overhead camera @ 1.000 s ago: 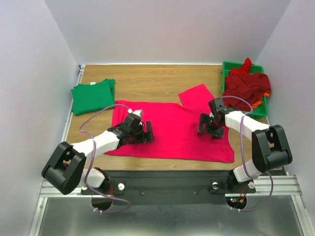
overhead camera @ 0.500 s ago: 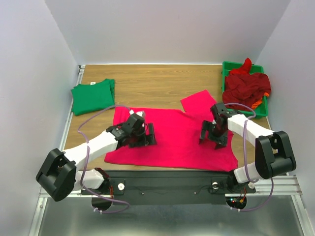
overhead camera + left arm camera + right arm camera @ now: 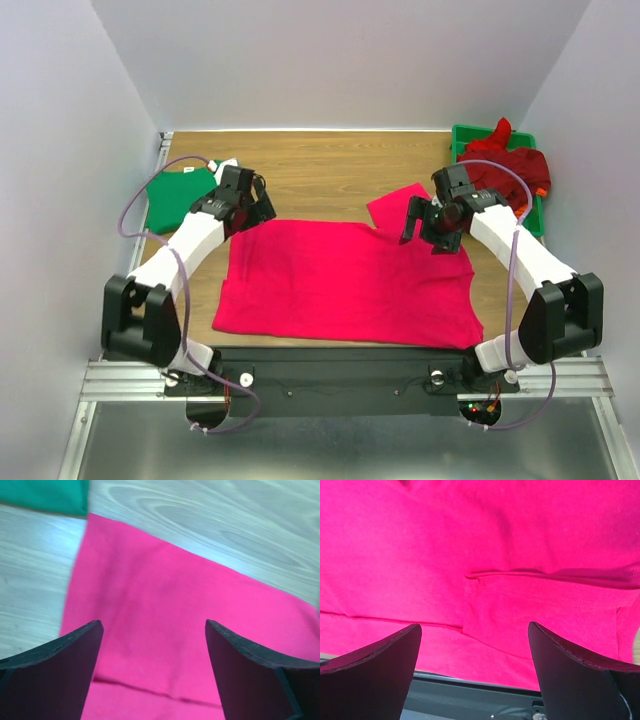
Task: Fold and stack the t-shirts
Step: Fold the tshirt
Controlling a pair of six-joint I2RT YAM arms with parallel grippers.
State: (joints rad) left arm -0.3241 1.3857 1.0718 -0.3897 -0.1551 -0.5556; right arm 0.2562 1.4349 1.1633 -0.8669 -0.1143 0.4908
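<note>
A bright pink-red t-shirt [image 3: 340, 285] lies spread flat on the wooden table, one sleeve [image 3: 403, 206] sticking out at its far right. My left gripper [image 3: 260, 208] is open and empty over the shirt's far left corner; in the left wrist view [image 3: 152, 625] pink cloth [image 3: 165, 605] lies below the jaws. My right gripper [image 3: 428, 232] is open and empty over the far right part; in the right wrist view [image 3: 474, 626] it hangs above the cloth and a folded sleeve [image 3: 540, 615]. A folded green t-shirt [image 3: 178, 198] lies at the far left.
A green plastic tray [image 3: 532, 216] at the far right holds a heap of dark red shirts [image 3: 500, 170] with some orange cloth [image 3: 541, 190] showing. Bare wood [image 3: 320, 165] lies behind the pink shirt. The green shirt's corner [image 3: 45, 495] shows in the left wrist view.
Both grippers have risen off the pink shirt, and the left one has moved away from me to its far left corner. The shirt slid toward the near edge and now lies flatter.
</note>
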